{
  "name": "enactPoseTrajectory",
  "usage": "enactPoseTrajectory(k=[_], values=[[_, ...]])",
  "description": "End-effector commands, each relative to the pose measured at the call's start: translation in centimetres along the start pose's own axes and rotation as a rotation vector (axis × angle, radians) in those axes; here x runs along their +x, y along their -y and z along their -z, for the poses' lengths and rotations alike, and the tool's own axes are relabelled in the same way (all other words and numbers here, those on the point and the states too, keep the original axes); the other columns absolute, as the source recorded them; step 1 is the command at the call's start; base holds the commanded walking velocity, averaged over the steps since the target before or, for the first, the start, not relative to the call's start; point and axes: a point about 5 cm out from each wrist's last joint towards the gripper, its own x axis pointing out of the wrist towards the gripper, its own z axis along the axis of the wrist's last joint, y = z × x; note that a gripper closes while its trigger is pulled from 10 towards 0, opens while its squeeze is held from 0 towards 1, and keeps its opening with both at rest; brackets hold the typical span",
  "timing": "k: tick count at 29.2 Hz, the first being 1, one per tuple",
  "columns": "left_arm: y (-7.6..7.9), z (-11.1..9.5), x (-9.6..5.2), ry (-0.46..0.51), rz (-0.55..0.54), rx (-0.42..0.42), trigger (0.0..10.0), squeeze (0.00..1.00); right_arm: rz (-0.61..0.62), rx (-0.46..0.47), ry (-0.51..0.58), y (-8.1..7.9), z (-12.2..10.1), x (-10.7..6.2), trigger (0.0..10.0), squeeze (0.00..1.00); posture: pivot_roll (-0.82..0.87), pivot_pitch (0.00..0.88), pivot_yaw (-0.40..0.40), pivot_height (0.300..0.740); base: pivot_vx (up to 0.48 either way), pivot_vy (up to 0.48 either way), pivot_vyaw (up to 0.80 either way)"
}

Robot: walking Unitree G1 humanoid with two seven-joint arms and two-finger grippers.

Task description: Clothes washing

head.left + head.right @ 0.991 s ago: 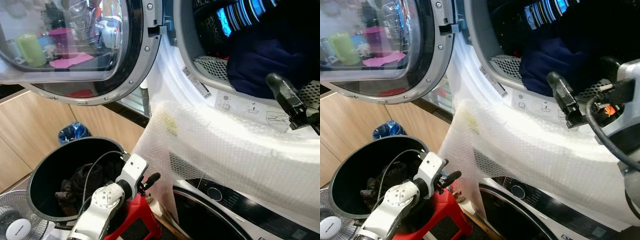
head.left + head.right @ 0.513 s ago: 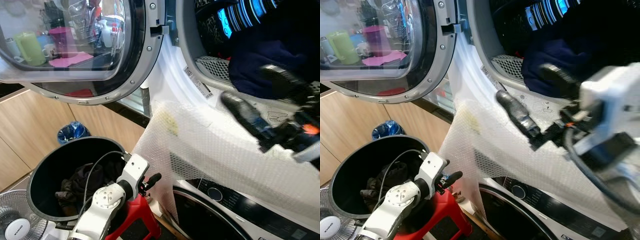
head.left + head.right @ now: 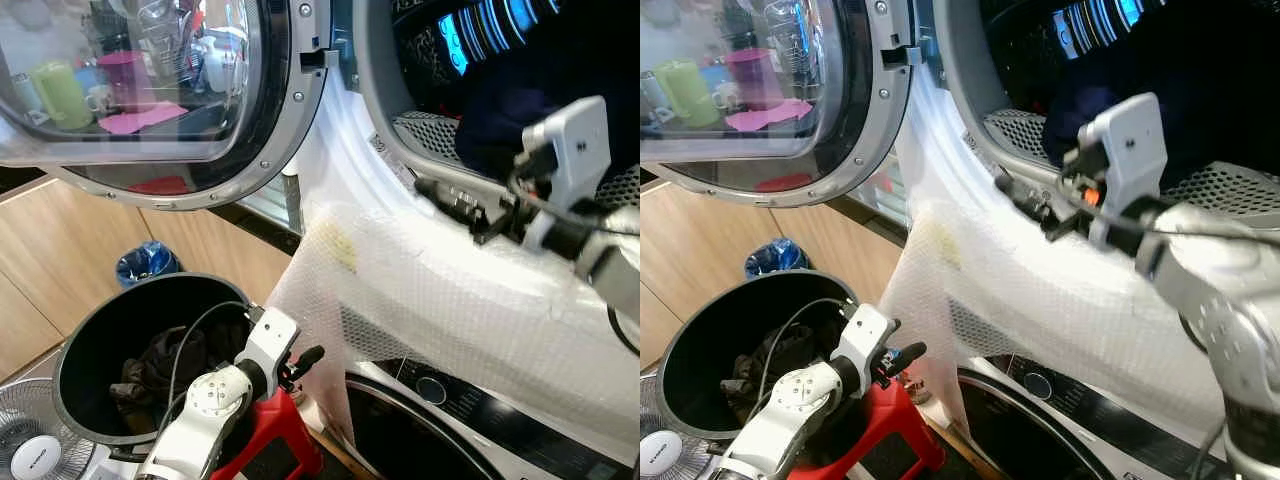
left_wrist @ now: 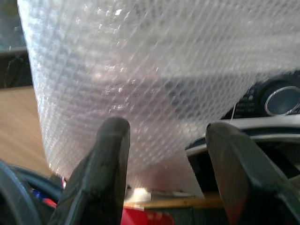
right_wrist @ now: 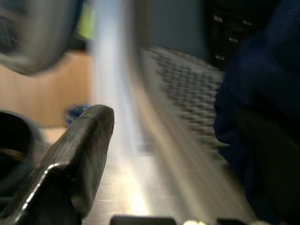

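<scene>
My right gripper (image 3: 432,190) at the washer drum's (image 3: 420,60) lip.
Its fingers are spread and empty beside the navy garment (image 3: 500,120); my left gripper (image 4: 164,140) hangs open, facing bubble wrap (image 3: 420,290).

A home laundry corner: stacked washers, the upper door (image 3: 160,100) open, bubble wrap (image 3: 450,300) draped over its front, a clothes bin (image 3: 110,350), wooden cabinets (image 3: 60,260) and a fan (image 3: 40,450).

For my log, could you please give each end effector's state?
Left end effector: open, holding nothing.
Right end effector: open, holding nothing; at the drum's rim.
</scene>
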Motion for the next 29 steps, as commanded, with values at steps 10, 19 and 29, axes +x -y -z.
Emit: enactPoseTrajectory(k=[10, 19, 29], values=[[-0.4, -0.4, 0.0, -0.002, -0.033, 0.001, 10.0, 0.00, 0.373, 0.002, 0.049, 7.4, -4.2, 2.7, 10.0, 0.00, 0.03, 0.102, 0.050, 0.740, 0.000, 0.000, 0.00], [-0.2, -0.8, 0.2, -0.003, -0.038, -0.007, 10.0, 0.00, 0.593, 0.110, 0.029, 10.4, -5.0, 4.7, 10.0, 0.00, 0.03, 0.098, 0.044, 0.740, 0.000, 0.000, 0.00], [0.2, -0.8, 0.3, -0.009, -0.021, -0.011, 10.0, 0.00, 0.681, 0.242, 0.038, 11.1, -3.2, 4.1, 10.0, 0.00, 0.03, 0.095, 0.043, 0.740, 0.000, 0.000, 0.00]])
